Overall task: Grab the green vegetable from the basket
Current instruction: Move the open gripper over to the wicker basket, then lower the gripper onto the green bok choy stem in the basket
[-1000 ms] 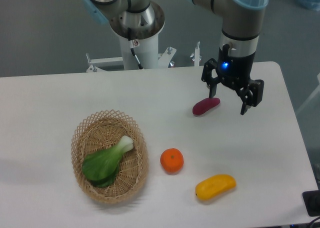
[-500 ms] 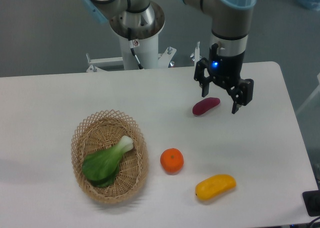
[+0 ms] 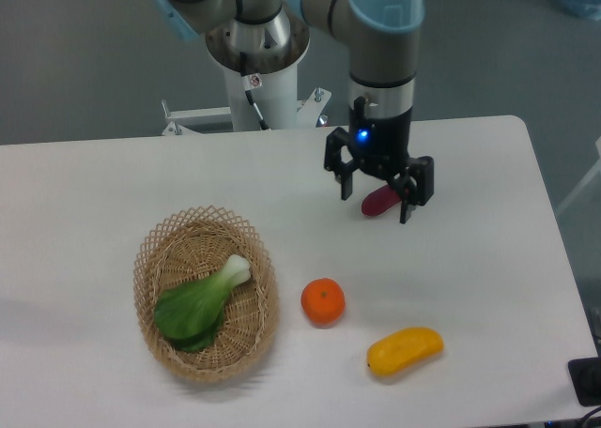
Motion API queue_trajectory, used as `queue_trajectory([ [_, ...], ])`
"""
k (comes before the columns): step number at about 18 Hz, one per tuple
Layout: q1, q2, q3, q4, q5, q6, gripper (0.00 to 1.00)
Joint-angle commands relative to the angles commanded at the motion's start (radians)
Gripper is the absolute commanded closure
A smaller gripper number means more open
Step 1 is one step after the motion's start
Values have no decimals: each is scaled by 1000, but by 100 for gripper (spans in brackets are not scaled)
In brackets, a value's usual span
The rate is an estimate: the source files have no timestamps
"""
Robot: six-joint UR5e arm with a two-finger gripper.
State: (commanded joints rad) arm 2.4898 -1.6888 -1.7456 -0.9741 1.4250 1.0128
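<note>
The green vegetable [image 3: 200,303] has dark green leaves and a pale stem and lies inside the tan wicker basket [image 3: 158,245] at the front left of the table. My gripper [image 3: 375,200] hangs open and empty above the table at the middle right, well to the right of and behind the basket. Its two dark fingers are high above a small purple vegetable.
A purple oblong vegetable [image 3: 378,202] lies under the gripper, partly hidden by it. A round orange [image 3: 323,301] sits just right of the basket. A yellow oblong fruit [image 3: 405,350] lies near the front edge. The robot's base [image 3: 255,67] stands behind the table.
The gripper has moved left, from right of the purple vegetable to above it, staying open. Nothing on the table has moved.
</note>
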Motion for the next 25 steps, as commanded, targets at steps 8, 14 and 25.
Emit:
queue_trajectory([
  [8, -153, -84, -37, 20, -8, -190, 0],
  [14, -221, -143, -71, 20, -5, -183, 0],
  [25, -322, -256, -65, 117, 35, -174, 0],
])
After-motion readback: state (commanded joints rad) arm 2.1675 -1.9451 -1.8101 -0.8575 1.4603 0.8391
